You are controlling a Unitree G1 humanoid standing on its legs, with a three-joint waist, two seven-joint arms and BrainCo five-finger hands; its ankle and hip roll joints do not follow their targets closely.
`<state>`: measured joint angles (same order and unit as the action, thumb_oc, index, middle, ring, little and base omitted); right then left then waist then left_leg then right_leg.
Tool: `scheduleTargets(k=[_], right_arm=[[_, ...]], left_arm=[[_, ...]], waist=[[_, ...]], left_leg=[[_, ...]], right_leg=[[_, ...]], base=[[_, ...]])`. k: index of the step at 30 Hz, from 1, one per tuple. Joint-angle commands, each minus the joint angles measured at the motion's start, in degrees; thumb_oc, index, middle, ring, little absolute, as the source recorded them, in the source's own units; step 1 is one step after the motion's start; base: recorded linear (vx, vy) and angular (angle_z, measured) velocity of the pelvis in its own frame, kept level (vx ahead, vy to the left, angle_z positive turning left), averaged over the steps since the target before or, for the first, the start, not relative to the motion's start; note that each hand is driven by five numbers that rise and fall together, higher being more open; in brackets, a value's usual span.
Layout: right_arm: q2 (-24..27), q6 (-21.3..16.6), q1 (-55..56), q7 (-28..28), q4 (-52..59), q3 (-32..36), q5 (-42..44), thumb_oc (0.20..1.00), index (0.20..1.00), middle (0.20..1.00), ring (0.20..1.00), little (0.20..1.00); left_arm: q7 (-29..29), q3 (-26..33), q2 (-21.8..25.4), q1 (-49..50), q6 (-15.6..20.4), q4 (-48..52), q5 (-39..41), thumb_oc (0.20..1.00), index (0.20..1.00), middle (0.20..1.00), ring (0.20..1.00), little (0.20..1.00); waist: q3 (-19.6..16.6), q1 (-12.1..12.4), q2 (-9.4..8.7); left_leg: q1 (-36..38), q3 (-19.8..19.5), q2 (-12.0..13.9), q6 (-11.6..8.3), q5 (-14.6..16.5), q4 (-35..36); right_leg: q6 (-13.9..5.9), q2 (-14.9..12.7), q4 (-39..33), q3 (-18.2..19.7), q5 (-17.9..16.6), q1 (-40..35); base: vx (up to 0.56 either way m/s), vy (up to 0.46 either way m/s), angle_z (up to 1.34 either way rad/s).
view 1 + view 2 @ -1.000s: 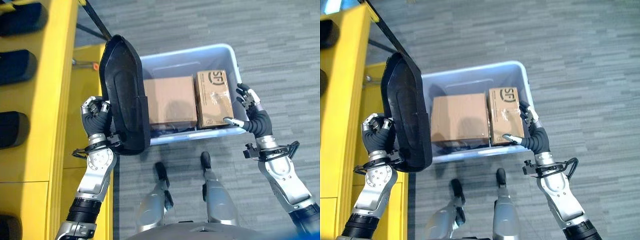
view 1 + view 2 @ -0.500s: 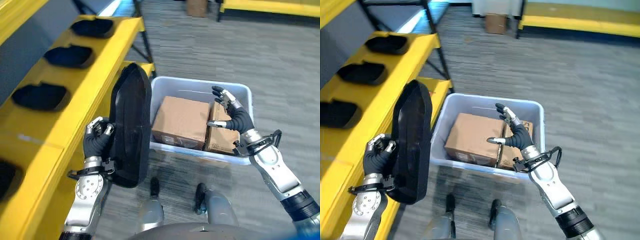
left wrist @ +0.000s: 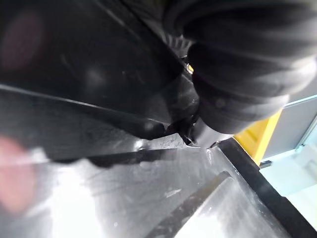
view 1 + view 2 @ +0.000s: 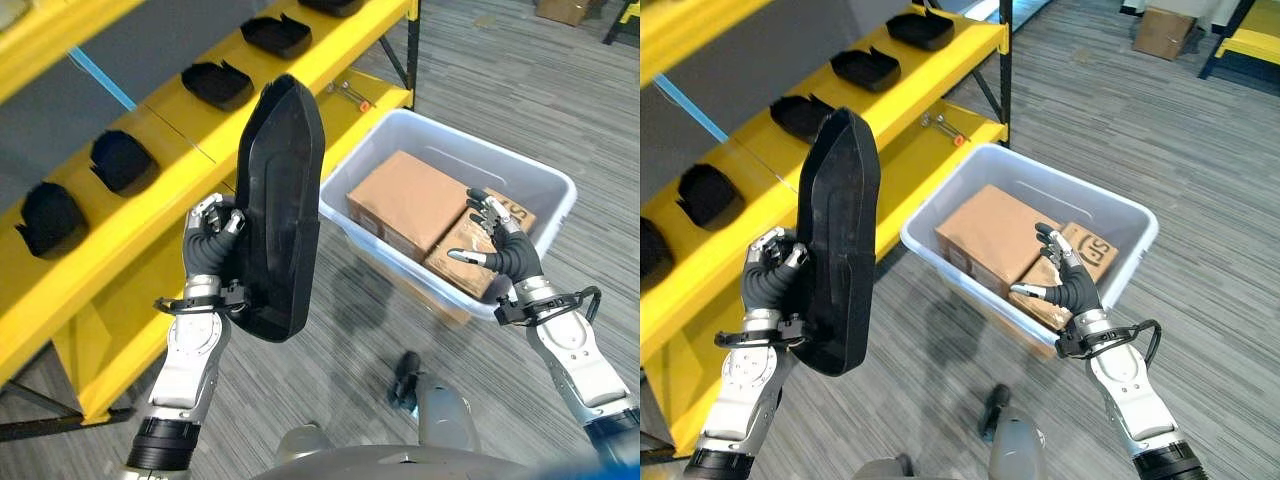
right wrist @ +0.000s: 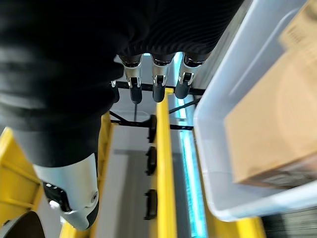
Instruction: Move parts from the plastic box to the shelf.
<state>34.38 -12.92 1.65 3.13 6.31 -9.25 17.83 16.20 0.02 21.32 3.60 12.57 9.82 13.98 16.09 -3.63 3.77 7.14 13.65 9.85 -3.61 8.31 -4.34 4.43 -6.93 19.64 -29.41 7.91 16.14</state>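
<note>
From the left eye view, the left hand (image 4: 212, 243) has its fingers wrapped round the edge of a big, long black plastic part (image 4: 278, 205) and holds it standing up. A second ago the part was right beside the pale blue plastic box (image 4: 520, 185). Now the robot has turned, and the part is next to the yellow metal shelf (image 4: 180, 155), where small black trays (image 4: 217, 84) sit in a row.

In the right eye view, the right hand (image 4: 1068, 285) hangs loose with straight fingers above the brown cardboard boxes (image 4: 990, 235).

The left wrist view shows the shiny black part up close.

In the right wrist view, the fingers (image 5: 157, 85) hold nothing.

I think putting the part down comes next.
</note>
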Motion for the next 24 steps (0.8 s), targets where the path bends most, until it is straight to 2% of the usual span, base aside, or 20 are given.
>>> scheduleTargets(k=[1,2,4,5,8,10,11,12,13,14,15,16,17,18,19,20,21,22,23,24], right_arm=[[-2.66,-3.12,-1.94,2.77,2.99,-0.37,-0.01,1.0,1.0,1.0,1.0,1.0],[-2.77,-2.91,-2.04,2.4,2.59,-0.78,0.05,1.0,1.0,1.0,1.0,1.0],[-3.32,-2.67,-2.54,2.45,1.96,-1.37,-0.01,1.0,1.0,1.0,1.0,1.0],[-3.34,-2.68,-2.57,2.45,1.94,-1.4,-0.01,1.0,1.0,1.0,1.0,1.0],[-3.98,-2.43,-3.12,2.07,1.53,-2.39,-0.14,1.0,1.0,1.0,1.0,1.0],[-4.42,-2.05,-3.24,1.69,1.49,-3.07,-0.47,1.0,1.0,1.0,1.0,1.0],[-4.47,-2.05,-3.23,1.69,1.48,-3.12,-0.49,1.0,1.0,1.0,1.0,1.0],[-4.7,-2.08,-3.05,1.5,1.35,-3.14,-0.63,1.0,1.0,1.0,1.0,1.0],[-5.09,-1.87,-3.05,1.45,1.29,-3.46,-0.71,1.0,1.0,1.0,1.0,1.0],[-5.9,-1.64,-2.75,1.05,0.72,-3.96,-0.57,1.0,1.0,1.0,1.0,1.0],[-6.17,-1.63,-2.55,0.71,0.65,-4.17,-0.44,1.0,1.0,1.0,1.0,1.0],[-6.33,-1.65,-2.24,0.37,0.61,-4.24,-0.19,1.0,1.0,1.0,1.0,1.0],[-6.32,-1.66,-2.25,0.37,0.61,-4.23,-0.18,1.0,1.0,1.0,1.0,1.0],[-6.41,-1.66,-2.09,0.17,0.61,-4.13,0.23,1.0,1.0,1.0,1.0,1.0],[-5.74,-1.41,0.22,-1.97,1.18,-3.59,1.73,1.0,1.0,1.0,1.0,1.0],[-5.92,-1.57,0.82,-2.64,1.15,-3.68,2.22,1.0,1.0,1.0,1.0,1.0],[-5.8,-1.57,1.38,-3.4,0.94,-3.7,2.77,1.0,1.0,1.0,1.0,1.0],[-5.83,-1.59,1.45,-3.46,0.93,-3.71,2.81,1.0,1.0,1.0,1.0,1.0],[-6.04,-1.61,2.04,-3.78,0.71,-3.71,3.2,1.0,1.0,1.0,1.0,1.0],[-6.58,-1.57,1.56,-4.33,-0.2,-4.47,3.17,1.0,1.0,1.0,1.0,1.0]], left_arm=[[2.57,4.17,4.67,0.59,3.54,4.74,-1.94,0.2,0.2,0.2,0.2,0.2],[2.57,4.77,4.87,1.51,3.36,5.19,-2.46,0.2,0.2,0.2,0.2,0.2],[2.95,5.46,5.21,1.83,3.48,5.82,-2.87,0.2,0.2,0.2,0.2,0.2],[2.95,5.48,5.22,1.85,3.47,5.84,-2.87,0.2,0.2,0.2,0.2,0.2],[3.16,6.17,5.27,2.39,3.65,5.94,-3.14,0.2,0.2,0.2,0.2,0.2],[3.05,6.43,5.71,3.24,3.69,6.0,-3.86,0.2,0.2,0.2,0.2,0.2],[3.06,6.47,5.73,3.33,3.67,6.06,-3.89,0.2,0.2,0.2,0.2,0.2],[3.0,6.7,5.77,3.57,3.77,6.2,-4.19,0.2,0.2,0.2,0.2,0.2],[2.99,6.84,6.03,3.79,3.77,6.09,-4.21,0.2,0.2,0.2,0.2,0.2],[2.89,6.75,6.41,3.74,3.92,5.63,-4.57,0.2,0.2,0.2,0.2,0.2],[2.93,6.77,6.57,3.68,4.07,5.47,-4.72,0.2,0.2,0.2,0.2,0.2],[2.95,6.47,6.64,3.43,4.06,5.08,-5.03,0.2,0.2,0.2,0.2,0.2],[2.96,6.47,6.63,3.42,4.07,5.07,-5.04,0.2,0.2,0.2,0.2,0.2],[2.9,6.1,6.62,2.71,4.18,4.35,-4.9,0.2,0.2,0.2,0.2,0.2],[1.38,4.56,6.76,1.24,3.89,2.56,-5.35,0.2,0.2,0.2,0.2,0.2],[0.89,4.23,6.74,1.33,3.88,2.41,-5.52,0.2,0.2,0.2,0.2,0.2],[0.45,4.26,6.93,1.72,3.83,2.46,-5.37,0.2,0.2,0.2,0.2,0.2],[0.42,4.27,6.97,1.83,3.81,2.51,-5.34,0.2,0.2,0.2,0.2,0.2],[-0.08,4.57,7.19,2.44,3.75,2.61,-5.27,0.2,0.2,0.2,0.2,0.2],[0.25,5.36,7.06,2.95,3.64,2.42,-5.52,0.2,0.2,0.2,0.2,0.2]], waist=[[4.38,1.64,-2.28],[5.09,2.81,-3.05],[5.64,3.62,-3.68],[5.64,3.55,-3.68],[5.65,4.91,-4.31],[5.32,5.4,-4.52],[5.26,5.42,-4.55],[4.86,5.6,-4.57],[4.49,5.58,-4.68],[3.6,4.93,-4.94],[2.82,4.68,-4.87],[2.27,3.89,-4.44],[2.09,3.96,-4.57],[1.6,2.97,-4.16],[1.07,-0.4,-3.68],[0.94,-0.94,-3.95],[0.69,-1.05,-4.86],[0.63,-1.18,-4.85],[0.29,-1.06,-5.53],[-0.6,0.0,-6.95]], left_leg=[[-8.95,-2.38,-1.51,1.01,-0.19,-8.09],[-10.15,-3.1,-2.7,1.55,0.66,-8.96],[-11.79,-3.91,-4.1,2.05,1.35,-10.56],[-11.83,-3.97,-4.11,2.07,1.37,-10.6],[-13.77,-4.9,-6.28,2.74,2.66,-12.4],[-14.71,-5.55,-8.14,3.68,3.87,-13.73],[-14.8,-5.5,-8.14,3.75,3.98,-13.89],[-15.03,-5.83,-8.83,4.11,4.24,-14.05],[-15.12,-6.08,-9.22,4.55,4.43,-13.96],[-15.61,-6.74,-10.94,5.81,3.11,-13.05],[-15.27,-7.24,-11.71,6.31,2.47,-11.73],[-14.42,-8.59,-12.25,6.64,1.98,-9.93],[-14.51,-8.47,-12.38,6.67,1.6,-9.55],[-13.36,-10.1,-13.2,6.92,0.7,-7.22],[-10.46,-15.23,-14.94,7.05,-1.74,-3.05],[-10.04,-16.32,-15.1,7.33,-2.64,-1.79],[-9.43,-17.21,-15.41,7.38,-3.32,-0.37],[-9.18,-17.4,-15.33,7.33,-3.37,-0.04],[-8.91,-17.97,-15.74,7.39,-3.71,0.66],[-8.41,-18.31,-16.55,7.32,-4.54,2.61]], right_leg=[[-11.1,-15.75,2.81,-0.06,-5.5,-7.19],[-11.95,-16.63,1.42,-0.64,-7.03,-7.88],[-13.07,-17.69,-0.65,-1.52,-9.29,-8.68],[-13.09,-17.68,-0.71,-1.59,-9.33,-8.73],[-15.11,-19.14,-5.34,-2.67,-13.63,-10.46],[-15.97,-19.7,-8.72,-0.92,-16.49,-11.67],[-16.04,-19.66,-8.94,-0.89,-16.71,-11.7],[-16.6,-19.96,-9.83,0.22,-17.72,-12.03],[-16.32,-19.69,-10.32,1.77,-17.71,-12.0],[-15.05,-18.81,-11.55,7.38,-18.3,-11.35],[-14.73,-17.95,-11.25,10.57,-18.08,-10.71],[-14.08,-15.55,-10.31,15.39,-16.83,-10.35],[-14.02,-15.68,-10.26,15.56,-16.93,-9.98],[-13.38,-12.48,-8.86,20.81,-15.62,-8.91],[-11.21,-1.28,-4.45,32.4,-9.66,-6.87],[-10.32,2.43,-3.94,33.53,-7.97,-6.38],[-9.65,5.35,-4.59,32.74,-7.07,-5.92],[-9.55,5.4,-4.64,32.56,-6.96,-6.07],[-9.33,6.87,-5.8,31.61,-6.94,-6.27],[-8.93,9.76,-9.49,28.04,-8.01,-5.91]], base=[[-0.04,0.201,0.09],[-0.04,0.209,0.09],[-0.04,0.212,0.33],[-0.03,0.156,0.9],[-0.02,0.224,0.5],[0.01,0.326,0.15],[0.04,0.284,0.05],[0.04,0.179,0.0],[0.04,0.351,0.03],[0.06,0.329,0.08],[0.09,0.344,0.31],[0.08,0.164,0.8],[0.11,0.174,1.05],[0.25,0.265,1.04],[0.29,0.301,1.19],[0.27,0.194,1.52],[0.09,0.019,1.72],[0.09,-0.036,1.12],[0.11,-0.058,0.56],[0.11,-0.055,0.21]])
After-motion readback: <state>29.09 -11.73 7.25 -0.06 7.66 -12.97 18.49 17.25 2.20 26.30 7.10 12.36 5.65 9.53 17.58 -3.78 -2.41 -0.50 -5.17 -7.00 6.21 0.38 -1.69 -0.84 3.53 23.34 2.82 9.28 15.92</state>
